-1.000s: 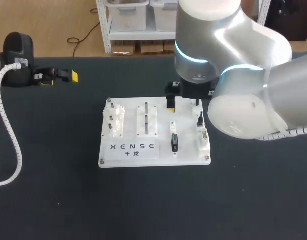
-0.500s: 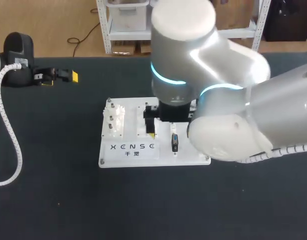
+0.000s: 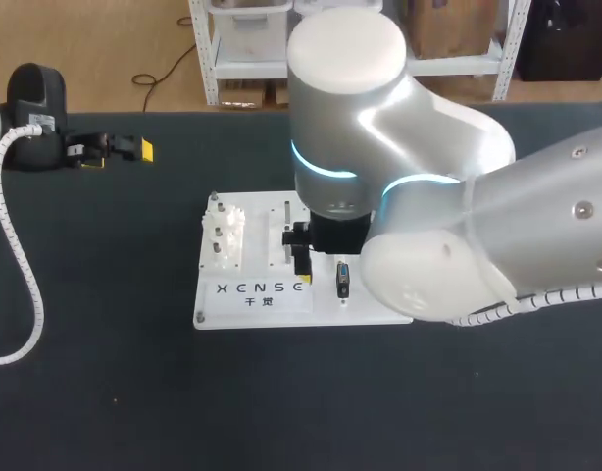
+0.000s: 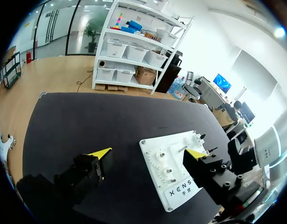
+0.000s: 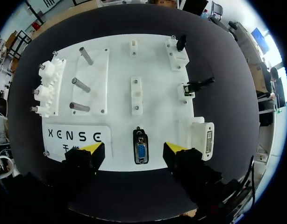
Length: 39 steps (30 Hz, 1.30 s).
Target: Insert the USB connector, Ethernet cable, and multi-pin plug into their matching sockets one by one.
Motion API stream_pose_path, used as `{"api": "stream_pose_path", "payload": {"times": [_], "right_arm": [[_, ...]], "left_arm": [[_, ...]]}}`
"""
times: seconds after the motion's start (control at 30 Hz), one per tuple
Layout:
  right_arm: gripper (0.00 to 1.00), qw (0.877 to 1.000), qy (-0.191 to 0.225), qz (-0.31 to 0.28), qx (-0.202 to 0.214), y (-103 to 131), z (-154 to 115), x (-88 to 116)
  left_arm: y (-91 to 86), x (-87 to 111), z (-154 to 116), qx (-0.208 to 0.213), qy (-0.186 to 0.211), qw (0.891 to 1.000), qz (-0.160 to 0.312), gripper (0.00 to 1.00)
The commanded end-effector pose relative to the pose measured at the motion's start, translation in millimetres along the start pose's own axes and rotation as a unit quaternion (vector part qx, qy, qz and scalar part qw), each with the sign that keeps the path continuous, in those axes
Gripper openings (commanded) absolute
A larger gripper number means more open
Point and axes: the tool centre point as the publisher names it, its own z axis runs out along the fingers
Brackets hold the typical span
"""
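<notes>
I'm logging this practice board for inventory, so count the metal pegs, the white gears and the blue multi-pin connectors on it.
metal pegs: 3
white gears: 3
blue multi-pin connector: 1
Total: 7

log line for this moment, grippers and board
right gripper: open, empty, above blue multi-pin connector | connector: on white plastic board | left gripper: open, empty, off the board

The head view looks down on the board [image 3: 223, 304] from high above, on its lettered side. The right wrist view faces straight down, close above the board. The left wrist view looks slantwise at it from well apart. All three share the board.
</notes>
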Motion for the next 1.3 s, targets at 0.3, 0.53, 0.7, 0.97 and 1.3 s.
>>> {"api": "stream_pose_path", "payload": {"times": [0.3,0.53,0.7,0.97,1.3], "right_arm": [[0.42,1.0,0.007,-0.003,-0.007,-9.5,8.7,-4.8],[0.37,1.0,0.008,-0.002,-0.004,-15.3,13.5,-9.2],[0.31,1.0,0.01,-0.007,-0.006,-15.7,14.7,-10.1],[0.22,1.0,0.009,-0.019,-0.006,-14.5,15.2,-7.0],[0.0,0.999,-0.012,-0.034,0.004,-14.0,12.5,-3.3]], "left_arm": [[0.0,0.0,0.0,0.0,0.0,1.0,0.0,1.0],[0.0,0.0,0.0,0.0,0.0,1.0,0.0,1.0],[0.0,0.0,0.0,0.0,0.0,1.0,0.0,1.0],[0.0,0.0,0.0,0.0,0.0,1.0,0.0,1.0],[0.0,0.0,0.0,0.0,0.0,1.0,0.0,1.0]]}}
